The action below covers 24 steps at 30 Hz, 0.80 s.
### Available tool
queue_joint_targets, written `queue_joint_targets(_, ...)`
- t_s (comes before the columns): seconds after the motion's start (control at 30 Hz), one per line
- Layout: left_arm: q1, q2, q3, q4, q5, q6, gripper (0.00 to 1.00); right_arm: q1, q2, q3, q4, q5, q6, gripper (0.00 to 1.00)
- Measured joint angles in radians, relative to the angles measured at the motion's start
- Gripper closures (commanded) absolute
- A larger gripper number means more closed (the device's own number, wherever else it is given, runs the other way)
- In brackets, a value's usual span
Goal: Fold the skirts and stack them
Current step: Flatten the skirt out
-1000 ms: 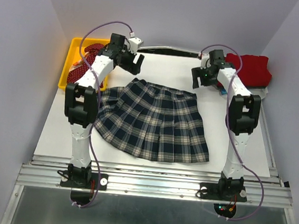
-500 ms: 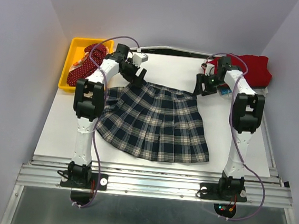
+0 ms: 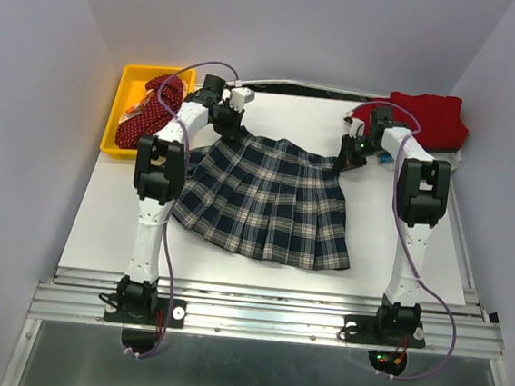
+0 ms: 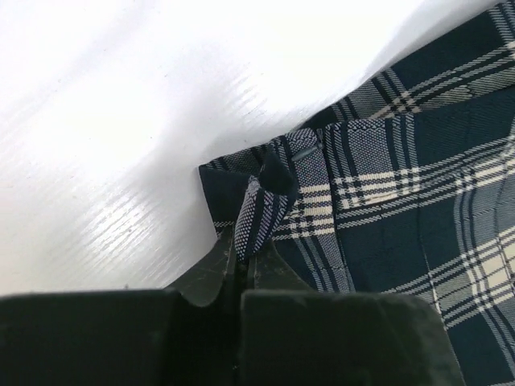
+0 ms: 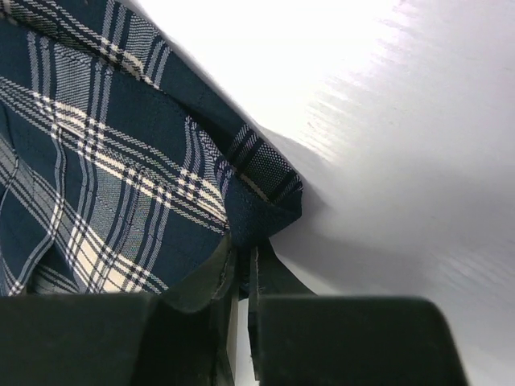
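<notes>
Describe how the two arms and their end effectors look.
The left arm and right arm have white links, black joint housings and black bases. A purple cable loops along each. The left end effector and right end effector are black, with two flat, tapering fingers. No markings are readable.

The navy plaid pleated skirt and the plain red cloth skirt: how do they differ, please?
The plaid skirt lies spread open; the red skirt sits bunched at far right. The left end effector and right end effector pinch the plaid skirt's corners; the red skirt is untouched. Both are cloth.
</notes>
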Motion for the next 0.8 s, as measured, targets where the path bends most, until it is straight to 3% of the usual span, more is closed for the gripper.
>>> queue_joint_targets(0.13, 0.006, -0.047, -0.017, 0.01, 0.004, -0.024, 1.0, -0.011, -0.032, 0.002, 0.002, 0.016, 0.005, 0.99)
queue_joint_targets(0.3, 0.035, -0.312, -0.22, 0.084, 0.054, -0.075, 1.0, -0.05, -0.19, 0.004, 0.011, 0.011, 0.024, 0.99)
queue_joint_targets(0.53, 0.043, -0.935, -0.446, 0.324, 0.104, -0.12, 1.0, -0.057, -0.677, -0.045, 0.174, -0.001, 0.026, 0.99)
queue_joint_targets(0.63, 0.043, -1.105, -0.514, 0.397, 0.115, -0.119, 1.0, -0.057, -0.908, -0.12, 0.261, -0.025, 0.013, 0.99)
queue_joint_targets(0.8, 0.044, -1.334, -0.715, 0.446, 0.154, -0.121, 1.0, -0.057, -1.088, -0.214, 0.292, -0.037, -0.024, 0.99)
